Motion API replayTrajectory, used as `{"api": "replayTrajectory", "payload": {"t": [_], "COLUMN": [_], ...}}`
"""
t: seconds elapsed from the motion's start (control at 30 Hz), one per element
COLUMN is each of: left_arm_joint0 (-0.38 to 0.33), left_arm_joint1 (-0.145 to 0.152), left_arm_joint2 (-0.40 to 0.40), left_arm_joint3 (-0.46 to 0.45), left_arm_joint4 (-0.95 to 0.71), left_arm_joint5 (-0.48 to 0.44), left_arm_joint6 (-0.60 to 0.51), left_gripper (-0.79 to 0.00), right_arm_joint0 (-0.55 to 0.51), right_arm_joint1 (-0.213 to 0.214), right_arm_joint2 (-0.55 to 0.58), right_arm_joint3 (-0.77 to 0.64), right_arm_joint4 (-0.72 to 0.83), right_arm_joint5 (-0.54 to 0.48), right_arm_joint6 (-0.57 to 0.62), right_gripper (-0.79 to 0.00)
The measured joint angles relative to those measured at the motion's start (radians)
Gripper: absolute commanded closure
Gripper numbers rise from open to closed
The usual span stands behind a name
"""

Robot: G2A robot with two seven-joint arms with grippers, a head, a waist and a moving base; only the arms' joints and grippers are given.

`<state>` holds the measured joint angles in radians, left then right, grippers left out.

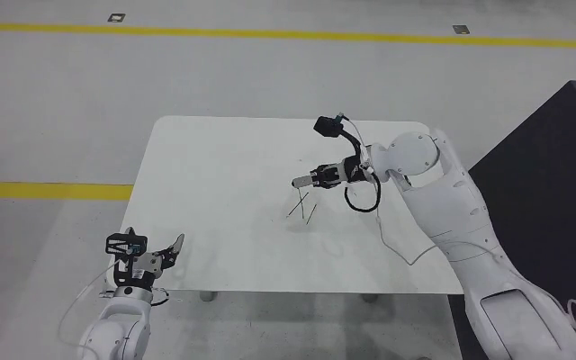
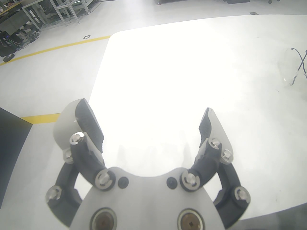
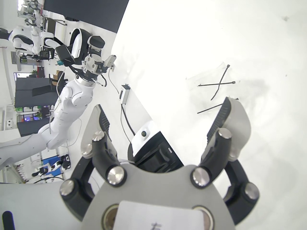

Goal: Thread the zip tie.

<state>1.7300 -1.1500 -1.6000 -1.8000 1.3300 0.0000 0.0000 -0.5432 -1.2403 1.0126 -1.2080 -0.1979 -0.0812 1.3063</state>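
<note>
Right hand [image 3: 163, 104], wide, hangs near thin black plastic zip ties [image 3: 219, 84] on white bench [image 1: 225, 162], likely staged for pickup; left hand [image 2: 145, 106] wide, well apart.

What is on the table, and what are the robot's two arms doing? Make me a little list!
table: white
zip ties: black, lying loose near the table's middle, two crossed
right end effector: open, empty, close to the zip ties
left end effector: open, empty, at a table corner, far from them
threading: not yet done
</note>
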Motion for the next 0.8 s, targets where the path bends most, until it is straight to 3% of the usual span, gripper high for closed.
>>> {"api": "replayTrajectory", "payload": {"t": [0.4,0.5,0.63,0.8], "left_arm_joint0": [0.0,0.0,0.0,0.0], "left_arm_joint1": [0.0,0.0,0.0,0.0], "left_arm_joint2": [0.0,0.0,0.0,0.0], "left_arm_joint3": [0.0,0.0,0.0,0.0], "left_arm_joint4": [0.0,0.0,0.0,0.0], "left_arm_joint5": [0.0,0.0,0.0,0.0], "left_arm_joint6": [0.0,0.0,0.0,0.0], "left_gripper": [-0.785,-0.785,-0.785,-0.785], "right_arm_joint0": [0.005,0.029,0.149,0.245], "right_arm_joint1": [-0.001,-0.012,-0.07,-0.146], "right_arm_joint2": [-0.006,-0.068,-0.217,-0.354], "right_arm_joint3": [0.012,0.017,0.128,0.287], "right_arm_joint4": [0.001,-0.033,-0.125,-0.036], "right_arm_joint5": [0.001,0.05,0.269,0.344], "right_arm_joint6": [0.004,0.052,0.08,0.148], "right_gripper": [-0.785,-0.785,-0.785,-0.785]}}
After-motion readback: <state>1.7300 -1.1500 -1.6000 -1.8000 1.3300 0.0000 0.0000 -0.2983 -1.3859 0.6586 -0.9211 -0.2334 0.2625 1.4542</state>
